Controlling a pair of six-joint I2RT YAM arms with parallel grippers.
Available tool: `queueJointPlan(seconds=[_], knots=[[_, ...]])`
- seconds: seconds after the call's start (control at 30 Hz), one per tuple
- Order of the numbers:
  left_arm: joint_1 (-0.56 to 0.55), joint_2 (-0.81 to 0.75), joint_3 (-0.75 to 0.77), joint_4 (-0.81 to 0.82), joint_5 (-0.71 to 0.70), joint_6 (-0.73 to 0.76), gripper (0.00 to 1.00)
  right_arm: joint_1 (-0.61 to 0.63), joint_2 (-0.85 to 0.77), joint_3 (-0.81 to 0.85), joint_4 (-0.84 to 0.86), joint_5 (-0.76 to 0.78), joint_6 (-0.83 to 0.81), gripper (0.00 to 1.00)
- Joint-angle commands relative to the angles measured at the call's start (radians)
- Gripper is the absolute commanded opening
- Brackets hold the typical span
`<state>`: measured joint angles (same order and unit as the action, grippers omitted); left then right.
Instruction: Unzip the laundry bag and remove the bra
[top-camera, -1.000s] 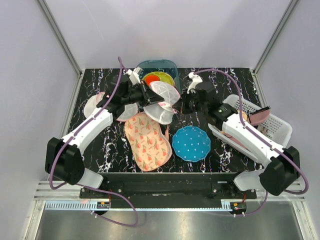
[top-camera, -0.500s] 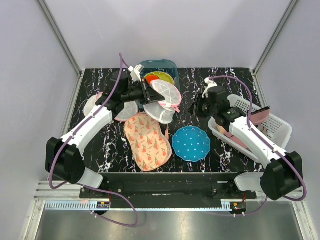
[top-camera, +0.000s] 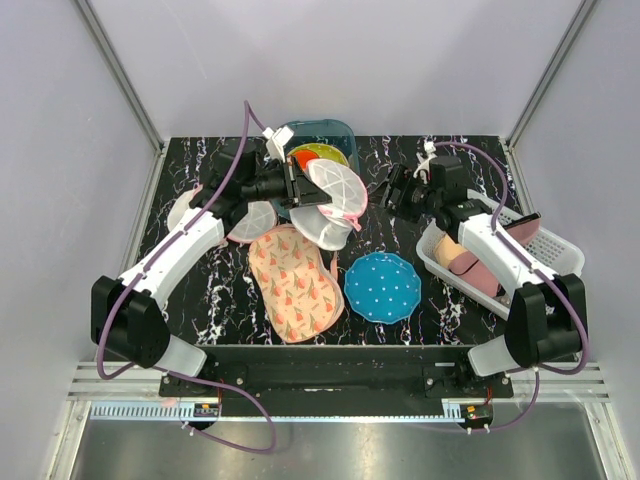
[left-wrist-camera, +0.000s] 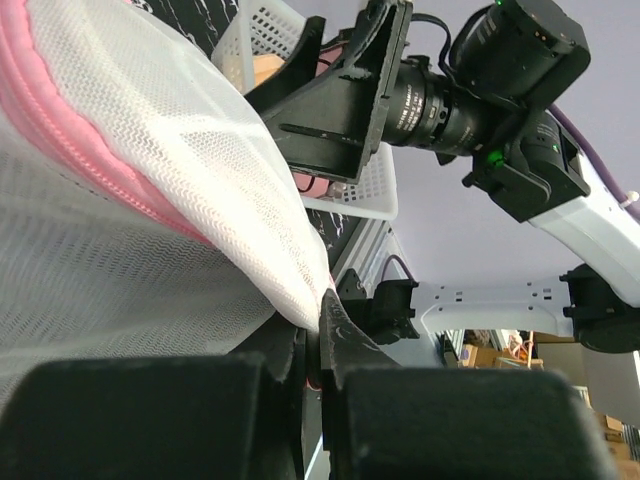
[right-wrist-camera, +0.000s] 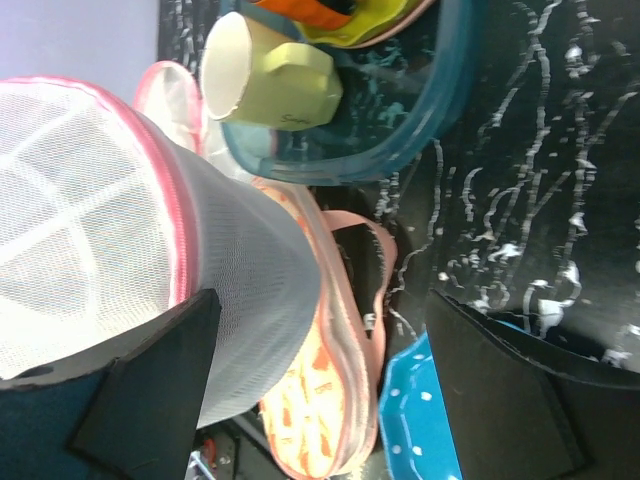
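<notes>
laundry bag (top-camera: 328, 195) hangs clear of the table, its white mesh rim pinched between the tightly closed fingers of the left gripper (top-camera: 292, 185), the pink-trimmed domes spreading away from the fingertips toward the other arm. right gripper (top-camera: 392, 192) faces the bag from the far side with its fingers spread wide, holding nothing and not touching the mesh. below the left fingers lie a pink floral fabric piece (top-camera: 295, 275) and, nearer the right fingers, a blue dotted mat (top-camera: 383, 285). the bra cannot be made out.
</notes>
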<state>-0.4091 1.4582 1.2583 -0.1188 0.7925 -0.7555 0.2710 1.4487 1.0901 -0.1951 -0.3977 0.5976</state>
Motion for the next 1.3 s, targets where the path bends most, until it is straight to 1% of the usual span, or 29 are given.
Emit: queueJointPlan(seconds=[0.0,0.2,0.43,0.5,0.6,0.63,0.7,0.77,0.8,0.83,0.9,0.97,1.0,1.03,1.17,1.2,1.27], knots=[[0.004,-0.006,0.053,0.042,0.065,0.035,0.0,-0.003,0.009,0.024,0.161,-0.159,0.113,0.91],[0.001,0.004,0.056,0.045,0.086,0.048,0.0,-0.004,-0.014,-0.019,0.187,-0.182,0.125,0.92],[-0.017,0.047,0.087,0.062,0.111,0.041,0.0,-0.004,-0.033,-0.104,0.321,-0.262,0.211,0.92],[-0.017,0.054,0.095,0.056,0.111,0.045,0.0,-0.004,-0.05,-0.113,0.332,-0.248,0.217,0.92],[-0.017,0.056,0.104,0.028,0.1,0.062,0.0,-0.015,-0.094,-0.111,0.293,-0.169,0.183,0.92],[-0.017,0.054,0.104,0.025,0.099,0.064,0.0,-0.022,-0.114,-0.107,0.251,-0.12,0.174,0.91],[-0.019,0.05,0.098,0.021,0.096,0.065,0.0,-0.064,-0.137,-0.113,0.211,-0.096,0.166,0.89],[-0.02,0.048,0.093,0.007,0.103,0.076,0.0,-0.099,-0.188,-0.125,0.201,-0.067,0.15,0.89],[-0.02,0.045,0.089,-0.001,0.1,0.084,0.0,-0.107,-0.212,-0.127,0.15,-0.058,0.127,0.89],[-0.02,0.045,0.087,-0.005,0.099,0.088,0.0,-0.118,-0.22,-0.124,0.145,-0.067,0.117,0.89],[-0.02,0.045,0.087,-0.004,0.097,0.091,0.0,-0.13,-0.226,-0.11,0.143,-0.099,0.11,0.89],[-0.022,0.054,0.085,0.016,0.105,0.082,0.0,-0.13,-0.211,-0.108,0.183,-0.211,0.122,0.88],[-0.023,0.057,0.085,0.022,0.108,0.078,0.0,-0.128,-0.196,-0.114,0.254,-0.251,0.154,0.89],[-0.026,0.06,0.085,0.03,0.111,0.074,0.0,-0.13,-0.188,-0.121,0.284,-0.316,0.168,0.89],[-0.031,0.056,0.085,0.047,0.111,0.067,0.0,-0.127,-0.116,-0.139,0.382,-0.435,0.269,0.89],[-0.033,0.056,0.087,0.048,0.113,0.065,0.0,-0.127,-0.085,-0.163,0.46,-0.461,0.298,0.89],[-0.031,0.051,0.092,0.053,0.117,0.067,0.0,-0.119,-0.057,-0.19,0.543,-0.523,0.373,0.89]])
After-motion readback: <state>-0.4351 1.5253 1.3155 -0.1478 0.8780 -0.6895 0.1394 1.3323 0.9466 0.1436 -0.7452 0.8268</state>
